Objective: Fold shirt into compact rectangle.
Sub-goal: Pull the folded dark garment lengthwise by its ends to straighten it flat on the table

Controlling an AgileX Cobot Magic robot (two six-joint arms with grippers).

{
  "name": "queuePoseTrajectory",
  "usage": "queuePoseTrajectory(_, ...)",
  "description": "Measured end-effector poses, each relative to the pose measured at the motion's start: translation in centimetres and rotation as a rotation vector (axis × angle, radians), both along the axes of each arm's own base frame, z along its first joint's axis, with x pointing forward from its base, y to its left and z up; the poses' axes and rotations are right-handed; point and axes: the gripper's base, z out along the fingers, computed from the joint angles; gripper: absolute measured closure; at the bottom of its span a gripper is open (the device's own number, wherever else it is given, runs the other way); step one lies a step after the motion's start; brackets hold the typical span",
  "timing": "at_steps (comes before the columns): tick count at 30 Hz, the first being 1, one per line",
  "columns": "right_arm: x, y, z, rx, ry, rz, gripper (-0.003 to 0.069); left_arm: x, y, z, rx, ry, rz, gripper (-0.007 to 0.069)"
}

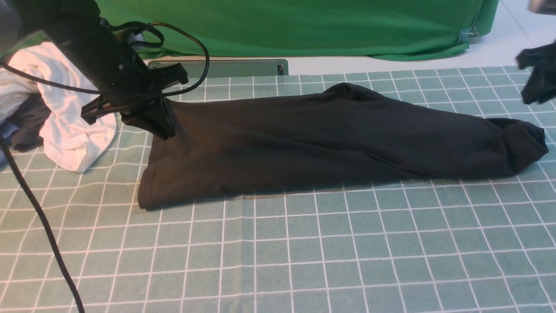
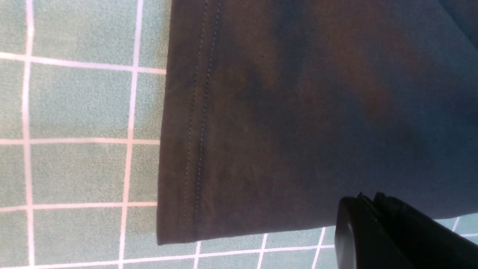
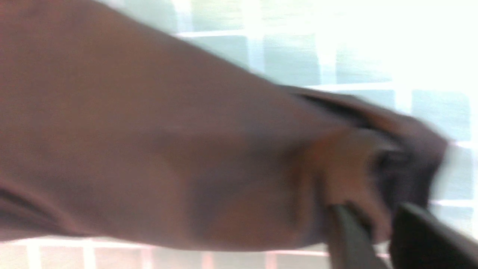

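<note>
- Shirt (image 1: 278, 143): spread across the center of the frame as a long, narrow, folded band. The long axis runs left to right, with the right end set slightly higher.
- Left end: hem (image 2: 194, 149) lies nearly flat. Right end: bunched fold (image 1: 523, 141), near the right edge of the frame.
- Left claw (image 1: 169, 134): closed; fingertips appear directly over the shirt's left portion. No fabric is visibly pinched; contact cannot be confirmed.
- Right claw (image 3: 373, 213): fingers slightly apart, blurred, no confirmed grip. It shows at the upper right of the front view, with the bunched fold below and slightly left of it.
- Table (image 1: 347, 261): grid-covered, supports the shirt.
- Judgement: the band remains too long for a compact rectangle. The next fold should shorten the long axis, carrying an end inward. For the right end, the right arm is nearer; approach down and left. Caution: a shallow pinch may take only the top layer.
</note>
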Motion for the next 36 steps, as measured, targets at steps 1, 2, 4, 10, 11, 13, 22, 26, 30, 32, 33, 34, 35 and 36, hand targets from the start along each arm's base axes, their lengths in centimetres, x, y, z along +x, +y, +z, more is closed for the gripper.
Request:
queuePoseTrajectory(1, 0.2, 0.8, -0.5, 0.007, 0.008, 0.023, 0.0599, 0.0, 0.0, 0.0, 0.001, -0.001, 0.000, 0.0608)
queuePoseTrajectory(2, 0.4, 1.5, -1.1, 0.010, 0.019, 0.041, 0.0617, 0.0, 0.0, 0.0, 0.001, -0.001, 0.000, 0.0608)
queuePoseTrajectory(4, 0.7, 2.2, -2.0, 0.010, 0.036, 0.057, 0.0628, 0.0, 0.0, 0.0, 0.001, -0.001, 0.000, 0.0607)
queuePoseTrajectory(10, 1.5, -0.2, -7.6, -0.186, 0.181, -0.011, 0.0631, 0.0, 0.0, 0.0, 0.002, -0.001, 0.000, 0.0607)
queuePoseTrajectory(11, 1.6, -0.9, -8.0, -0.210, 0.190, -0.030, 0.0631, 0.0, 0.0, 0.0, 0.003, -0.001, 0.000, 0.0607)
queuePoseTrajectory(13, 1.5, -2.9, -8.7, -0.249, 0.198, -0.071, 0.0631, 0.0, 0.0, 0.0, 0.005, -0.001, -0.002, 0.0607)
queuePoseTrajectory(22, 0.2, -8.8, -5.1, -0.203, 0.162, -0.245, 0.0610, 0.0, 0.0, 0.0, 0.005, -0.004, 0.000, 0.0607)
queuePoseTrajectory(26, 0.1, -8.2, -3.9, -0.085, 0.121, -0.248, 0.0490, 0.0, 0.0, 0.0, 0.003, -0.001, 0.009, 0.0606)
queuePoseTrajectory(30, 0.4, -6.8, -4.0, -0.029, 0.110, -0.197, 0.0217, 0.0, 0.0, 0.0, 0.000, 0.005, 0.024, 0.0581)
queuePoseTrajectory(32, 0.6, -6.0, -4.4, -0.030, 0.118, -0.150, 0.0097, 0.0, 0.0, 0.0, 0.000, 0.005, 0.025, 0.0555)
queuePoseTrajectory(33, 0.7, -5.7, -4.7, -0.028, 0.126, -0.137, 0.0060, 0.0, 0.0, 0.0, 0.000, 0.006, 0.027, 0.0544)
queuePoseTrajectory(34, 0.9, -5.4, -5.2, -0.027, 0.137, -0.124, 0.0040, 0.0, 0.0, 0.0, -0.001, 0.007, 0.030, 0.0528)
queuePoseTrajectory(35, 1.0, -5.2, -5.3, -0.026, 0.140, -0.120, 0.0037, 0.0, 0.0, 0.0, -0.001, 0.008, 0.032, 0.0522)
queuePoseTrajectory(36, 1.2, -4.9, -6.2, -0.024, 0.156, -0.104, 0.0031, 0.0, 0.0, 0.0, -0.002, 0.009, 0.037, 0.0501)
